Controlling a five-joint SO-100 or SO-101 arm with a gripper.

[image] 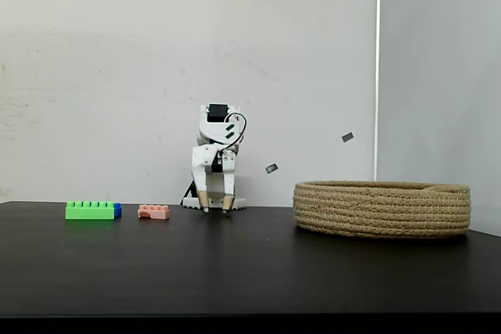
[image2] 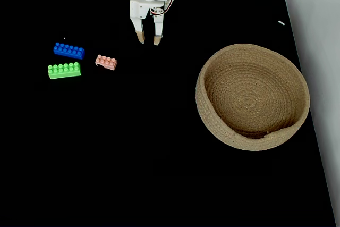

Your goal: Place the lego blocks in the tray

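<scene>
While the gripper [image2: 149, 39] hangs folded close to its base at the far edge of the black table [image2: 133, 158], its two tan-tipped fingers pointing down with a gap between them and nothing held, you have all three lego blocks lying to its left in both fixed views, and the tray [image2: 212, 123] to its right. Item one: salmon-pink block [image2: 106, 62], short, the closest to the fingers, lying left and slightly nearer the camera side of the table, its long axis running roughly left to right with a slight tilt. Item two: blue block [image2: 68, 50], further left, long axis also left to right. Item three: green block [image2: 64, 70], just beside the blue one on its near side, apart from it, at a slight angle to it. From the low front view the green block [image: 90, 210] hides most of the blue, so their gap reads only from above. Item four: tray, a coiled rope basket, well apart to the right, with no block in it as far as the top view shows. Your first reach would go left, toward the pink block; the fingers would likely need to close across its short side.
</scene>
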